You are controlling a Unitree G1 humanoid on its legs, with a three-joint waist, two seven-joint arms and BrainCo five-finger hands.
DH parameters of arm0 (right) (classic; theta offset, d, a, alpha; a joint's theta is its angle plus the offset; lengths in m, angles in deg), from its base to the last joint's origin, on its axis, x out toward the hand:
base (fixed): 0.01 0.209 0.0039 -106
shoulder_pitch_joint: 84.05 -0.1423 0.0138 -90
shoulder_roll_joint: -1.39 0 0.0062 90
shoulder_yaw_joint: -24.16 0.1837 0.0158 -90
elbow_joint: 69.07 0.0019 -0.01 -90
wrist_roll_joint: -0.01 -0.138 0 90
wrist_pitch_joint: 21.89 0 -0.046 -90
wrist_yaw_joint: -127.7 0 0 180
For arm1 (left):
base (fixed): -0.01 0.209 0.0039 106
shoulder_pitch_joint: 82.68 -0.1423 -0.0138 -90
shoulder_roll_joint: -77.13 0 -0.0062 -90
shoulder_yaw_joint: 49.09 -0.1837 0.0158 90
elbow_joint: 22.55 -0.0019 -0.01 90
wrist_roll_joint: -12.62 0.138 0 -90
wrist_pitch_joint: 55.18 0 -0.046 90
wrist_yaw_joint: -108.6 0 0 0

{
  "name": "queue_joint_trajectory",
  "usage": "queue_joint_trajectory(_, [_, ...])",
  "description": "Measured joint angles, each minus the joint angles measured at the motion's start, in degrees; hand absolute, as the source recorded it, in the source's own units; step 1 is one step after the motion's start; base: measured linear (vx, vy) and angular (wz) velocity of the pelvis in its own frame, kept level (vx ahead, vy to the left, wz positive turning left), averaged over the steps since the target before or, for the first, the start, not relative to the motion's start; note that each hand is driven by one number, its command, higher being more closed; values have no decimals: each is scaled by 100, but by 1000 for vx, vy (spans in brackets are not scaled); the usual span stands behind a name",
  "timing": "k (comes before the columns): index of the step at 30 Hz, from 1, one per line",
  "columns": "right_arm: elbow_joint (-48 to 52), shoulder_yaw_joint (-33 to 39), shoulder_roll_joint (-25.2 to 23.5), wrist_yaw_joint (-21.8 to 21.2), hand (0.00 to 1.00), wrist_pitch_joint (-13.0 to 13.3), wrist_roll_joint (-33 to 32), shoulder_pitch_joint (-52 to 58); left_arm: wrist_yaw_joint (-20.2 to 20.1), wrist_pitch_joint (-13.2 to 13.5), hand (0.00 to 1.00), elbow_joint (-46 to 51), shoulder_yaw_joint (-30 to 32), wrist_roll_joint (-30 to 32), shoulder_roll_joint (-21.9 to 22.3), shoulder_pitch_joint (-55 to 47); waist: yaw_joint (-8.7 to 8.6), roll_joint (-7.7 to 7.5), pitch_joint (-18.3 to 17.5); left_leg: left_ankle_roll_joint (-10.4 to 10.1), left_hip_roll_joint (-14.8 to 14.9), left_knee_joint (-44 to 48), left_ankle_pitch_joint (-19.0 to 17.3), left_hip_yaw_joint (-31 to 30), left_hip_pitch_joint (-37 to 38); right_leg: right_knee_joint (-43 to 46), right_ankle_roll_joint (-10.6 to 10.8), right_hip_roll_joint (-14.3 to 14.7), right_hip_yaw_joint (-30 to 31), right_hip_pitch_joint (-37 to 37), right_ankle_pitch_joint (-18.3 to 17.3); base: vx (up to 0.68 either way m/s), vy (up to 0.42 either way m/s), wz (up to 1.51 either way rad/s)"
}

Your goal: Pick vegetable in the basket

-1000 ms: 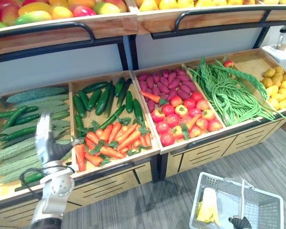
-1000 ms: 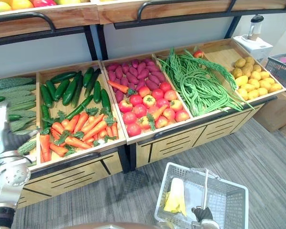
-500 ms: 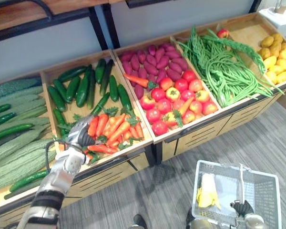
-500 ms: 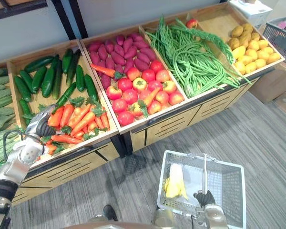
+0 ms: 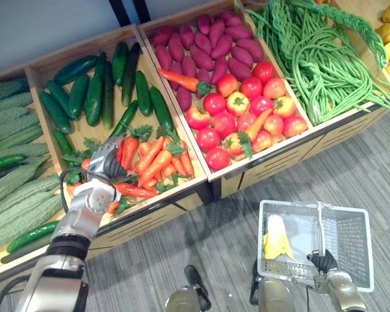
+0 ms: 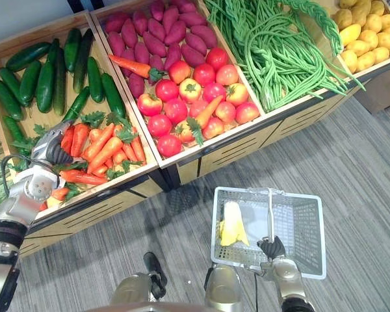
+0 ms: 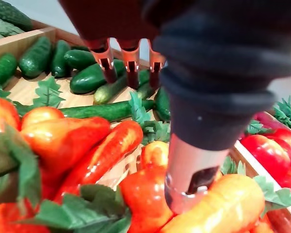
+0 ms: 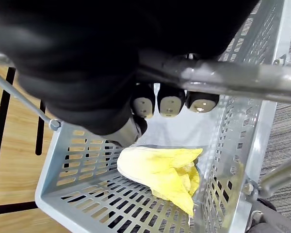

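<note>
Carrots (image 5: 153, 162) lie beneath your left hand (image 5: 106, 164), fingers straight and unclenched; your right hand (image 5: 323, 261) is curled round the basket handle (image 5: 320, 224).

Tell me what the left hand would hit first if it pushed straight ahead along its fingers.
Probably the cucumbers at the back of the same compartment: the open left hand points across the carrots toward them. Height is unclear, so it might brush the carrots' leafy tops first.
</note>
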Motion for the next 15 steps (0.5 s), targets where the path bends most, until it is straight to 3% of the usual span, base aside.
queue_joint_trajectory(15, [207, -172, 7, 168, 100, 7, -67, -208, -106, 68, 0, -15, -228, -2, 6, 292, -12, -90, 398, 47, 124, 340, -68, -13, -471, 68, -9, 38, 226, -396, -8, -49, -3, -1])
